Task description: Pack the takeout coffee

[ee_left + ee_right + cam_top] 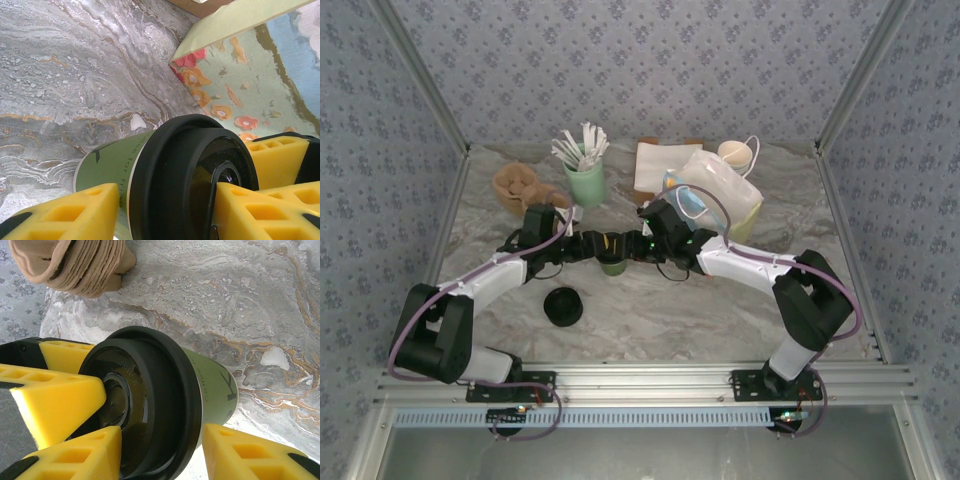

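Note:
The takeout coffee, a small green paper cup with a black lid, stands upright mid-table between both arms. My left gripper reaches it from the left and my right gripper from the right. In the left wrist view my left gripper has one yellow finger against the green wall and the other on the lid's top. My right gripper holds the cup the same way, one finger on the lid and one beside the wall. Each wrist view also catches the other arm's yellow fingers over the lid.
A flowered pale-green paper bag stands just behind the cup to the right, close beside it. A mint cup with white sticks, a tan paper stack, white napkins and a cream cup line the back. A black lid pile sits front left.

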Robot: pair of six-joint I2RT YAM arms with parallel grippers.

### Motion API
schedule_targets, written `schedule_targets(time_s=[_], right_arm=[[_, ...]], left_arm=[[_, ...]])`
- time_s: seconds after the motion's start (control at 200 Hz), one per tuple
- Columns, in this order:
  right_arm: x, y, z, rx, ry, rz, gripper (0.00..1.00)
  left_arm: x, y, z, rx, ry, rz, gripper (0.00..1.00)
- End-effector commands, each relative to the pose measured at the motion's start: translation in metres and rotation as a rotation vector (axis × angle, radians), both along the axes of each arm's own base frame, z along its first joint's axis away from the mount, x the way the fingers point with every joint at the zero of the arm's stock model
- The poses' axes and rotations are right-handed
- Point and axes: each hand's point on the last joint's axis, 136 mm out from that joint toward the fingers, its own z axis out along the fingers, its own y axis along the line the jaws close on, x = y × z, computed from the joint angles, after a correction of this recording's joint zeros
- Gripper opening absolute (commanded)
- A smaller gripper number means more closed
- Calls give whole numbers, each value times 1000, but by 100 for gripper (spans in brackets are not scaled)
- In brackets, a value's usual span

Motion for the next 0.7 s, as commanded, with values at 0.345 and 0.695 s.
schedule_targets(time_s=[0.345, 0.695], right_arm=[[-19, -33, -65, -101, 196, -104, 48], [-4, -26, -20, -139, 94, -61, 55]], left_arm=[[-23, 7, -38, 106, 84, -28, 52], [-22, 4, -26, 74, 75, -17, 52]])
